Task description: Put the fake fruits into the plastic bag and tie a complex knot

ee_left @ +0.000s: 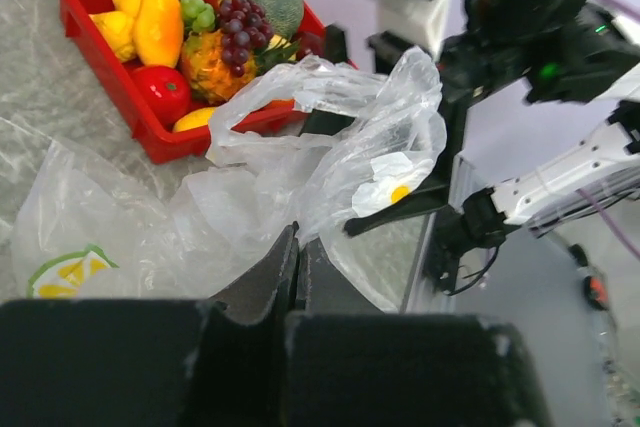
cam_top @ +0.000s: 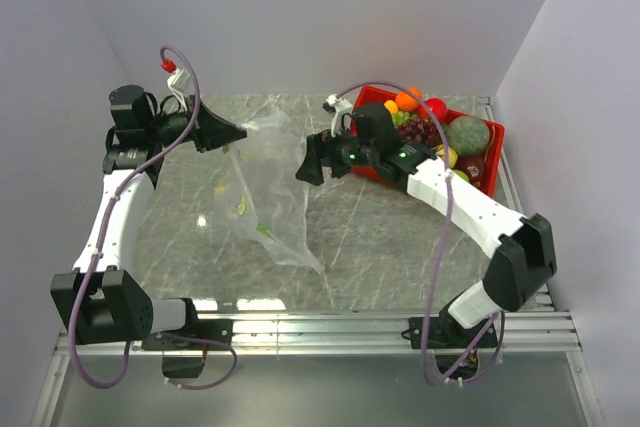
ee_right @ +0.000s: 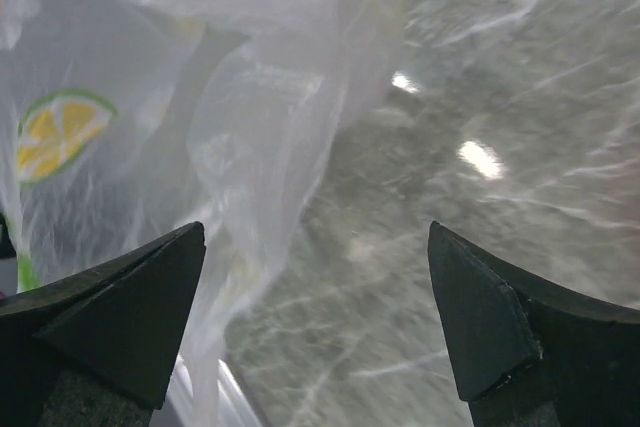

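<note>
Closest up, the left tool (ee_left: 298, 247) is clenched on a fold of the plastic bag (ee_left: 330, 147), which is strung from it down onto the surface (cam_top: 380, 237). Meanwhile the right tool (ee_right: 316, 237) is spread wide, nothing gripped, film just beside one finger. All the fake fruits (ee_left: 200, 17) are piled in the red tray (ee_left: 108, 77), upper left of the left wrist view. Likely snag: with one edge pinched, the mouth could be left collapsed, so a fruit might be dropped outside, or film yanked loose.

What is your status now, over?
Left gripper shut on plastic bag. Right gripper open beside it. Fake fruits not yet bagged, in red tray. Nothing seen in the way.
</note>
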Controlling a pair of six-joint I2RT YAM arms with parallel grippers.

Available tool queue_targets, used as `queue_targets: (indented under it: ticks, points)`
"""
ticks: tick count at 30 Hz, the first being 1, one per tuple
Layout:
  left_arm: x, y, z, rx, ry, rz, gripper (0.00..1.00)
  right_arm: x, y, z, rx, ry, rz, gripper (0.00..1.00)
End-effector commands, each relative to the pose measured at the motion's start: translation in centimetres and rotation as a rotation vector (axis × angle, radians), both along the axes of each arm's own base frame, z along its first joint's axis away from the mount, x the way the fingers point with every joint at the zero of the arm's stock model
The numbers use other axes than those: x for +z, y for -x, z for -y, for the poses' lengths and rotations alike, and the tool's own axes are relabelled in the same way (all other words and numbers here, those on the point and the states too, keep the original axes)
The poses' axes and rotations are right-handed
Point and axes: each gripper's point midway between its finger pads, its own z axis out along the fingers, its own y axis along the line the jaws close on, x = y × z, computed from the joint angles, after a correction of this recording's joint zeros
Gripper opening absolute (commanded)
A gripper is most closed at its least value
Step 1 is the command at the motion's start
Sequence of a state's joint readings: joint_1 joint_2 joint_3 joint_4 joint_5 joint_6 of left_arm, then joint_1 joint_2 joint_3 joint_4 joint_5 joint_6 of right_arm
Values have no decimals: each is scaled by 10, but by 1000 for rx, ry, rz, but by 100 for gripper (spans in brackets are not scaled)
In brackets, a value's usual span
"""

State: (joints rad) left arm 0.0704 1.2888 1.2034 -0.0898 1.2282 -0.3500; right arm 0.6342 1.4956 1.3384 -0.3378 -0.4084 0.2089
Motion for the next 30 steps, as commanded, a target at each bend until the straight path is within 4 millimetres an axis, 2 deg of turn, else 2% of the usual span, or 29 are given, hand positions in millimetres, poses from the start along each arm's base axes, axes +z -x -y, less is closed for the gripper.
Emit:
queue_targets:
  ticks: [1,2,3,7,8,9,10,11,12,13,14,15,16,17,18,19,21,22,23,25,26,28,29,30]
  points:
    - [8,6,5,-50,44,-11,0,42,-1,-31,50,-219,-25,99]
    - [6,7,5,-46,47,-17,0,32,-3,-38,47,-229,-88,99]
    - [5,8,5,-43,53,-34,0,32,3,-43,87,-253,-117,99]
    - [-2,8,6,-45,83,-70,0,32,4,-60,120,-321,-146,99]
    - [-5,6,6,-51,88,-62,0,19,1,-67,126,-301,-159,93]
    - [-5,6,7,-52,102,-90,0,12,-2,-70,124,-291,-172,70]
    - [-8,5,7,-49,106,-99,0,7,-4,-73,119,-276,-203,55]
    - [-10,3,6,-44,107,-120,0,-9,-8,-74,110,-258,-248,38]
    - [-12,-1,4,-35,95,-109,0,-15,-9,-71,105,-249,-265,8]
    - [-15,-6,0,-15,83,-114,1,-22,-11,-63,84,-230,-285,0]
    - [-9,-17,-6,12,64,-90,0,-32,-8,-51,72,-204,-294,0]
    - [-22,-34,-22,121,17,-114,0,-37,-6,-43,64,-185,-303,0]
    - [-11,-51,-36,202,-17,-76,0,-57,-4,-23,26,-149,-352,0]
    - [-22,-74,-52,281,-67,-75,0,-52,0,-12,26,-155,-342,0]
    - [-39,-94,-84,435,-117,-145,0,-55,1,-4,18,-155,-344,0]
    - [-44,-114,-102,496,-147,-157,0,-58,2,11,-3,-146,-337,0]
    - [-58,-127,-131,571,-178,-204,0,-59,3,20,-18,-136,-324,0]
    - [-56,-132,-136,579,-181,-209,0,-57,4,21,-20,-138,-314,0]
    - [-68,-136,-137,561,-181,-237,4,-55,5,20,-21,-149,-313,0]
    - [-66,-131,-126,480,-144,-249,16,-47,2,15,-27,-175,-297,0]
    - [-63,-129,-121,461,-120,-259,32,-44,0,12,-34,-186,-300,0]
    - [-60,-120,-113,423,-96,-259,47,-37,-5,6,-56,-186,-275,0]
    - [-52,-114,-110,422,-104,-240,63,-34,-5,4,-65,-192,-277,0]
    - [-49,-109,-107,421,-112,-236,72,-32,-4,1,-68,-189,-271,0]
